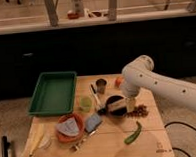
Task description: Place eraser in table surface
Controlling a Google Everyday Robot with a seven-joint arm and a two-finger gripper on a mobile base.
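The eraser (116, 106), a small tan block with a dark underside, lies across a black bowl (112, 100) near the middle of the pale wooden table surface (110, 147). My gripper (129, 105) hangs from the white arm (157, 84) that reaches in from the right. It is above the bowl's right rim and the eraser's right end, and open. I cannot tell whether a finger touches the eraser.
A green tray (52, 93) fills the table's back left. An orange bowl with a grey cloth (69, 128) and a blue-grey pad (92, 122) sit in front. A green cup (85, 103), metal cup (101, 85), orange fruit (119, 81), green chili (133, 133) and reddish bits (140, 110) surround the black bowl.
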